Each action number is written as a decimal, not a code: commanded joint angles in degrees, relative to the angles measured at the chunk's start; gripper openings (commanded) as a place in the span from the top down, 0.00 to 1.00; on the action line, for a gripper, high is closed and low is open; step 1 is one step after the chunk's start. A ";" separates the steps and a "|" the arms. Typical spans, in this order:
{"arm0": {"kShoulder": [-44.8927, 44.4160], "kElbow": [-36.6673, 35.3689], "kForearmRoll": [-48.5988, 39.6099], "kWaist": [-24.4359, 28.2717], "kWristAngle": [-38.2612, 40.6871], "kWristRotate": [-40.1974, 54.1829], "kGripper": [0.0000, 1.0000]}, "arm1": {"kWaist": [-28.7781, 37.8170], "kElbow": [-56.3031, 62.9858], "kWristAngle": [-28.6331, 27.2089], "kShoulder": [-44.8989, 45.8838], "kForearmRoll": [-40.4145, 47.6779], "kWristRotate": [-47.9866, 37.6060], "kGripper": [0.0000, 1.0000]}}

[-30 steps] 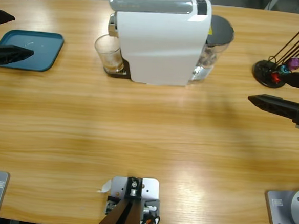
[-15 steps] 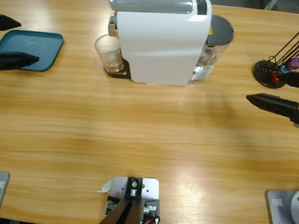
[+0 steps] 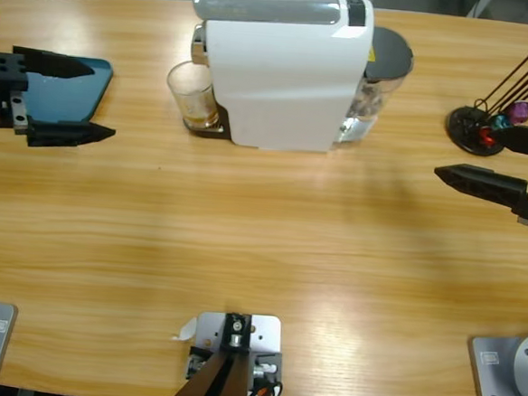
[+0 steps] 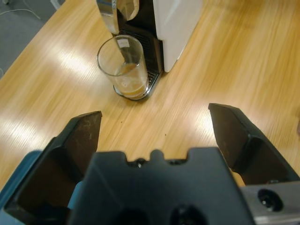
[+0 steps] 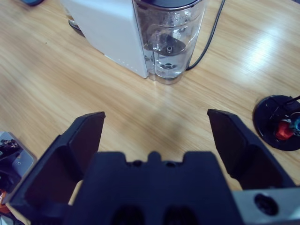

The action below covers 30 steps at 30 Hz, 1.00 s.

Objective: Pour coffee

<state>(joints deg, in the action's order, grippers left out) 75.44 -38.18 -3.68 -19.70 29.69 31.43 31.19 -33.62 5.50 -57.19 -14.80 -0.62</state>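
Amber-brown coffee [image 4: 131, 86] lies as a shallow layer in the bottom of a clear glass [image 3: 192, 94], which stands on the drip grille of the white coffee machine [image 3: 282, 72], under its spout, on the wooden worktop [image 3: 261, 243]. In the high view the liquid is hard to make out through the glass wall; the left wrist view shows it more plainly, though the spout above is cut off by the top edge. The left claw [image 3: 81, 99] hangs at the worktop's left edge with its jaws spread wide and nothing between them, one jaw over the teal tray [image 3: 72, 89], the other just beside the tray's near edge; its arm is cut off by the picture's side, and the claw body hides part of the tray. In the left wrist view the glass sits ahead of the left claw [image 4: 154, 124], well apart from it. The right claw [image 3: 489, 159] enters from the right edge, likewise gaping and empty, near a black stand [image 3: 475, 129] with thin rods and small coloured capsules, whose tops run out of view. The right wrist view looks past the right claw [image 5: 154, 122] at the machine's clear water tank [image 5: 171, 40], a dark cable behind it; the glass is hidden there.
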 commanded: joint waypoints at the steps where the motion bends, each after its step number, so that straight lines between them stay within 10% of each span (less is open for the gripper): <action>1: 6.49 1.88 5.23 1.10 3.48 0.07 0.00 | 0.10 2.25 -0.23 -0.82 0.65 -0.79 0.00; 30: 26.35 -7.56 13.97 2.29 9.25 1.93 0.01 | 0.10 2.07 -0.05 -2.49 1.00 -1.05 0.00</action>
<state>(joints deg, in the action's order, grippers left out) 97.28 -44.22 9.45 -17.50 38.62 33.61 31.19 -33.60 5.50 -58.07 -14.52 -0.88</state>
